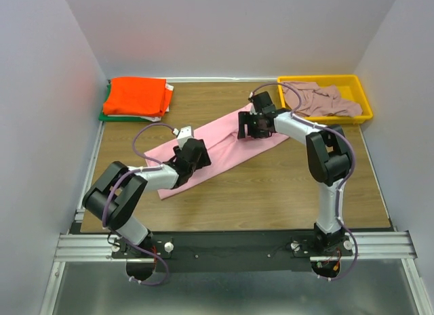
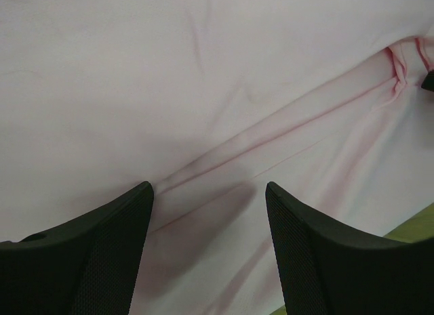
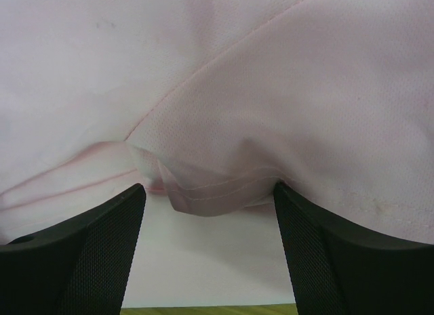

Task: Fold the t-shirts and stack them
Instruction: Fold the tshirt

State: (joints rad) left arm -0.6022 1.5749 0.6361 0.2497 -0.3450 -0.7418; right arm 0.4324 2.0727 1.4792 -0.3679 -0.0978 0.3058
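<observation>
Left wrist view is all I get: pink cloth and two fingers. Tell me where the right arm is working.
Observer: The right fingers are at the far right end of the pink shirt, which lies as a slanted strip across the table.
Operator: Say whether they grip it.
Observer: No. They stand wide apart, with a folded bit of hem between them.
Operator: Name what is left to fold.
Observer: A mauve shirt lies crumpled in the yellow tray at the far right corner.
</observation>
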